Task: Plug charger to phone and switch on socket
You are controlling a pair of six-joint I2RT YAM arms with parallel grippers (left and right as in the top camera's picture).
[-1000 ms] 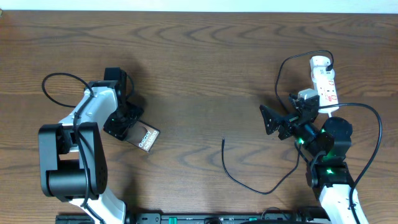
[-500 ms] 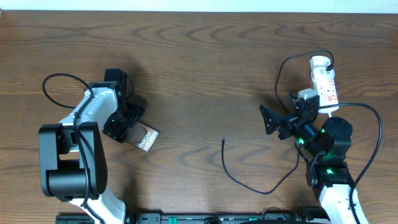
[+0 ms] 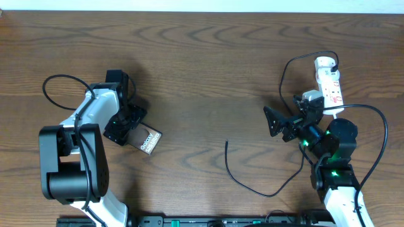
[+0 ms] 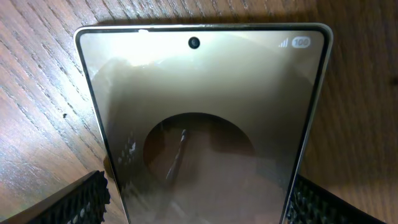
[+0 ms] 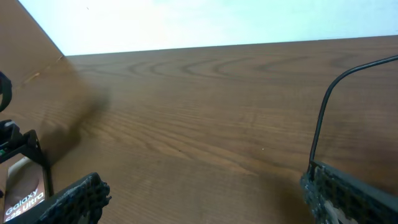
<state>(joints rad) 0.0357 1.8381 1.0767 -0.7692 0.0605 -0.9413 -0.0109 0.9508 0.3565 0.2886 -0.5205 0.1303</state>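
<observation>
The phone (image 3: 148, 140) lies flat on the table at the left, lettered face up. In the left wrist view the phone (image 4: 199, 106) fills the frame. My left gripper (image 3: 128, 125) straddles its middle, open, and the left finger (image 4: 71, 200) stands clear of the phone's edge. The charger (image 3: 252, 187), a thin black cable, has its free tip (image 3: 226, 142) on the wood at the centre and runs up to the socket (image 3: 329, 79) at the right. My right gripper (image 3: 278, 123) hangs open and empty left of the socket, above the cable.
The socket's white cord (image 3: 332, 111) runs under my right arm. A black arm cable (image 3: 57, 82) loops out left of the left arm. In the right wrist view a thin black cable (image 5: 320, 118) rises beside the right finger (image 5: 348, 196), and the phone (image 5: 25, 199) shows far off.
The left gripper's jaws have spread a little wider around the phone. The phone, the charger and the right arm have not moved.
</observation>
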